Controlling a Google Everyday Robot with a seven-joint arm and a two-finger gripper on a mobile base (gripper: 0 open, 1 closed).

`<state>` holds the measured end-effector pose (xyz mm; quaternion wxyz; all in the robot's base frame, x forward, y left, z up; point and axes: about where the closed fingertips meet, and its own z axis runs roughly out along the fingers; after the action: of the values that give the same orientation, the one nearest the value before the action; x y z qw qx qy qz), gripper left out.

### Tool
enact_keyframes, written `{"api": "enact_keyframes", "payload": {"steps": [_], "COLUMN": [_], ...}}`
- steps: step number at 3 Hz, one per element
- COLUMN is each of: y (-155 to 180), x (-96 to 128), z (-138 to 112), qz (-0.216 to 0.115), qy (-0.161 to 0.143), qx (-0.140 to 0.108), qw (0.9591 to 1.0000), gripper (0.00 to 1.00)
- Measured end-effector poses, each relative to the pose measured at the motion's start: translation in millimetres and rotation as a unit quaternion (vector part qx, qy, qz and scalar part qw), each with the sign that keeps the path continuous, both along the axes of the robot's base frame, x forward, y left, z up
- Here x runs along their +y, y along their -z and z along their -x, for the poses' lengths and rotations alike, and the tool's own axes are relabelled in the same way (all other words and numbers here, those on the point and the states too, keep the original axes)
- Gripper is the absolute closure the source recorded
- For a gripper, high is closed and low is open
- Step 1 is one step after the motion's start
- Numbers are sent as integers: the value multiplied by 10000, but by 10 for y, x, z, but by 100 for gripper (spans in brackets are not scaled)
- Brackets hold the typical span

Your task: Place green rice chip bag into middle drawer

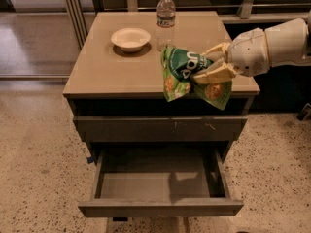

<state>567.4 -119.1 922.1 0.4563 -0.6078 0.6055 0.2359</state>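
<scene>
Gripper [208, 64] is closed on the green rice chip bag [181, 71]; I have it by its right half. Bag hangs left of the fingers, over the cabinet top [112, 69] front edge. Pick looks done. Left to do: bring it down to the middle drawer [160, 208], open w/ nothing inside, below the gripper, then release.

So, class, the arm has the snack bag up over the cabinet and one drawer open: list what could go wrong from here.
1. The gripper, above the front edge of the tan tabletop, pinches the glossy wrinkly green rice chip bag by one part only; it could slip.
2. Lowered toward the open grey-brown middle drawer, the bag may snag that edge.
</scene>
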Motion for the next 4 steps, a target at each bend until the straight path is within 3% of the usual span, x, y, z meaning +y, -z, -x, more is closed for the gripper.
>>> {"api": "enact_keyframes", "payload": {"steps": [1,2,3,4], "y": [158,653,1212,2158], "x": [99,221,239,197], "z": [276,910,1150,1160], "qz": [162,409,532,910], "qy": [-145,-290,-328,-212], "qx": [20,258,485,798], "qw": [9998,9984,9969,9924], "gripper": [100,100,100,100]}}
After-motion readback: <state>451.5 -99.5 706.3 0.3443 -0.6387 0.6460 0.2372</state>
